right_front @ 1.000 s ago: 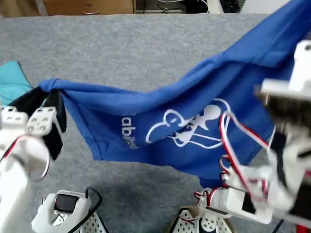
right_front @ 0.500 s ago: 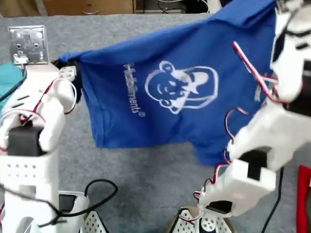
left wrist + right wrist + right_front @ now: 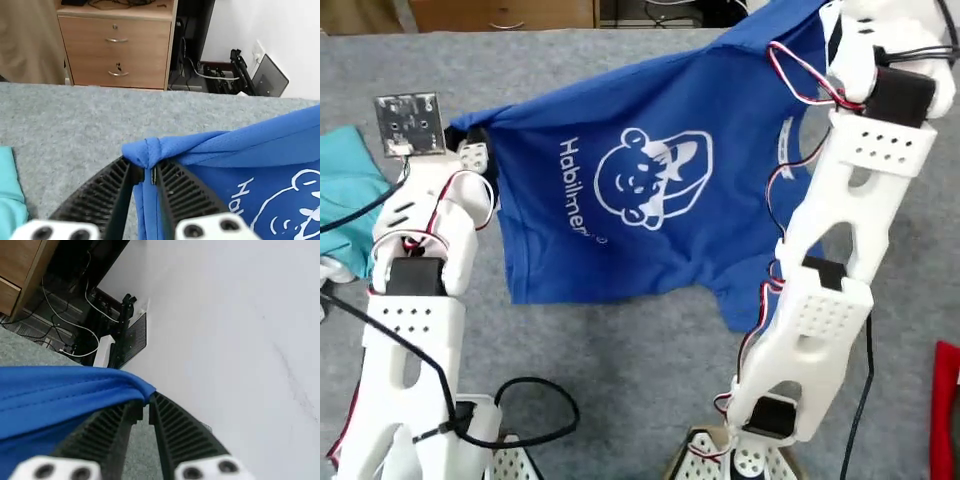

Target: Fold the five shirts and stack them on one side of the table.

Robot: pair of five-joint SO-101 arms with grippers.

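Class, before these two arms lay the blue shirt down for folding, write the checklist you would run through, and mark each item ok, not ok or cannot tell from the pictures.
1. The left gripper is shut on a bunched corner of the blue shirt: ok.
2. The right gripper is shut on the shirt's edge: ok.
3. The shirt is spread between the arms with its print facing up: ok.
4. The cloth hangs smooth: not ok, a flap droops beside the right arm.
5. The lower hem is off the table: cannot tell.
6. The teal shirt lies apart from the blue one: ok.
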